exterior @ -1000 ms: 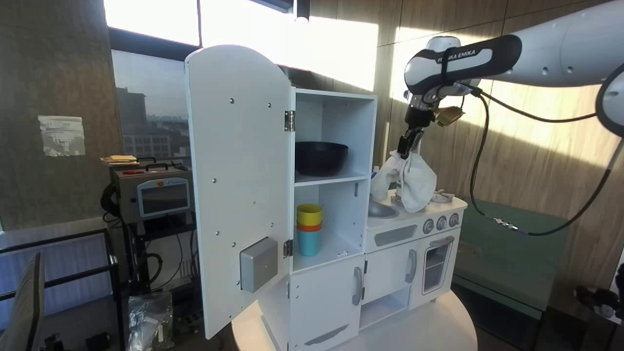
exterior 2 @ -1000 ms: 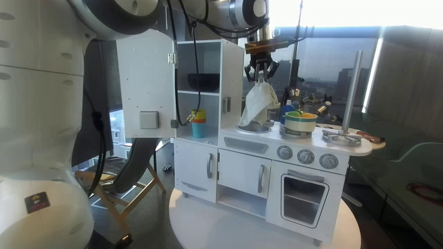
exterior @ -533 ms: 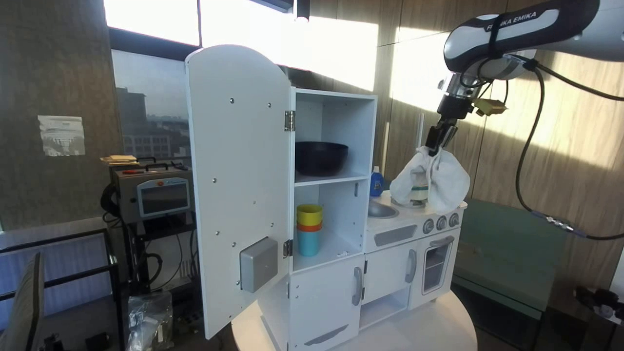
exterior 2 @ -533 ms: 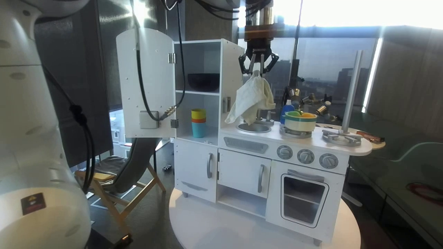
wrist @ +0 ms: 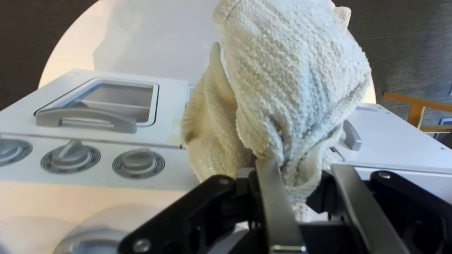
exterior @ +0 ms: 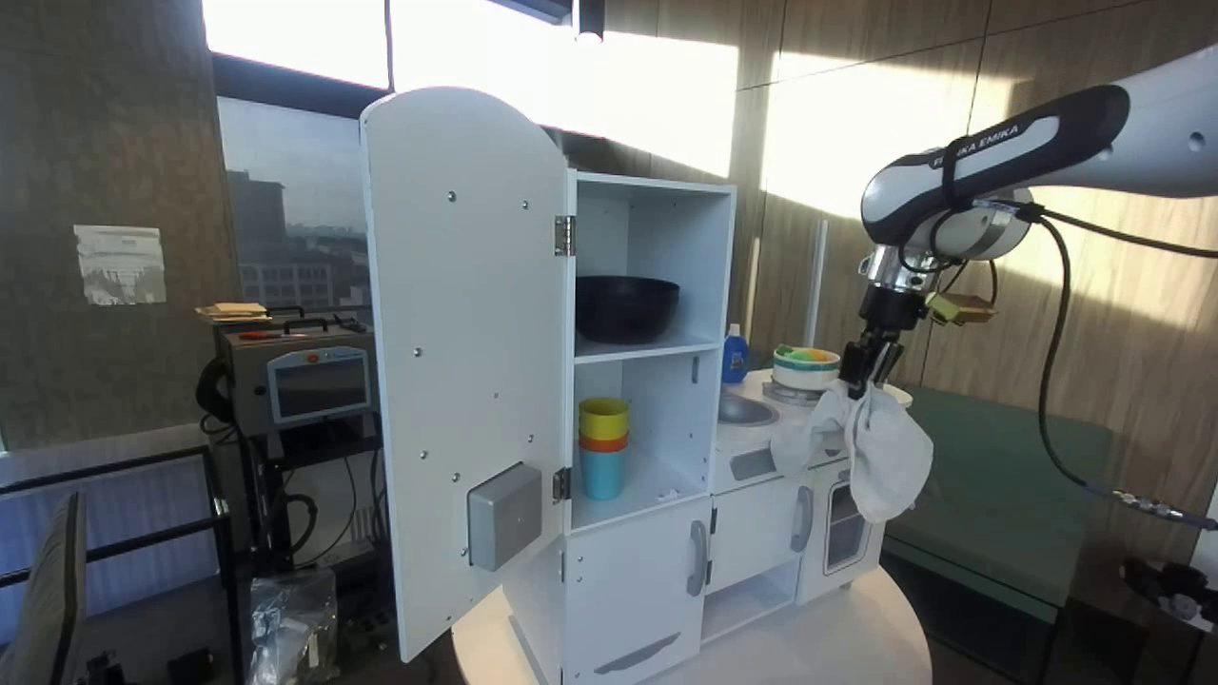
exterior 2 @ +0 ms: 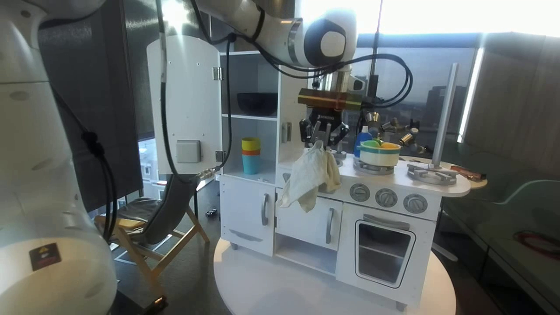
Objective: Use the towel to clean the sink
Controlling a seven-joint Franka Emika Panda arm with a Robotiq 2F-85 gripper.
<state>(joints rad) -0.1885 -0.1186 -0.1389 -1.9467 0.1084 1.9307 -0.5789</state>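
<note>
A white terry towel (exterior: 890, 452) hangs bunched from my gripper (exterior: 864, 373). In an exterior view the towel (exterior 2: 309, 175) hangs below the counter's front edge, before the cabinet doors. The gripper (exterior 2: 322, 141) points down, with its fingers on the towel's top. In the wrist view the towel (wrist: 293, 70) is pinched between the fingertips (wrist: 303, 176) and hides much of the cabinet front. The round grey sink (exterior: 745, 410) is set in the white counter, apart from the towel. In the exterior view facing the oven, towel and gripper hide most of it.
A pot with toy food (exterior 2: 379, 154) stands on a burner behind the gripper, beside a blue bottle (exterior 2: 362, 141). A tall grey pole (exterior 2: 446, 113) rises near the counter's right end. The tall cabinet's open door (exterior: 466, 333) and stacked cups (exterior: 602, 447) are to the side.
The gripper has drawn the towel from above the sink out toward the counter's front, then lowered it. The towel stays held, and the pot and bottle are now uncovered in an exterior view.
</note>
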